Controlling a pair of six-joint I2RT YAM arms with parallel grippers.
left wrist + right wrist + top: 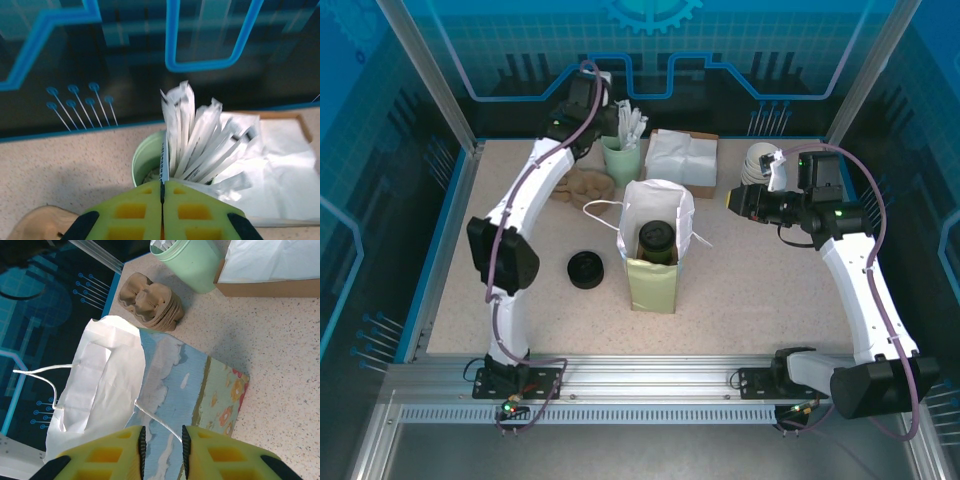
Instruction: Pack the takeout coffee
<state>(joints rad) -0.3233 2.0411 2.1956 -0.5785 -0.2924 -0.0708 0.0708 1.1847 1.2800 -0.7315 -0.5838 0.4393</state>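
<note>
My left gripper (162,187) pinches a straw (163,152) in the cup (142,162); right gripper (162,442) is narrowly open. Next, lift straight toward the bag (652,285).

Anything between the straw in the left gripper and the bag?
Nothing visible. The left gripper is shut on a wrapped straw in the green cup; the open bag stands just beside it, though the coffee cup fills much of its mouth.

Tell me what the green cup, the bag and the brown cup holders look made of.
Green cup: probably plastic, smooth with a soft sheen.
Bag: paper, matte white inside, printed outside, creased.
Cup holders: looks like moulded paper pulp, rough, brown and matte.
</note>
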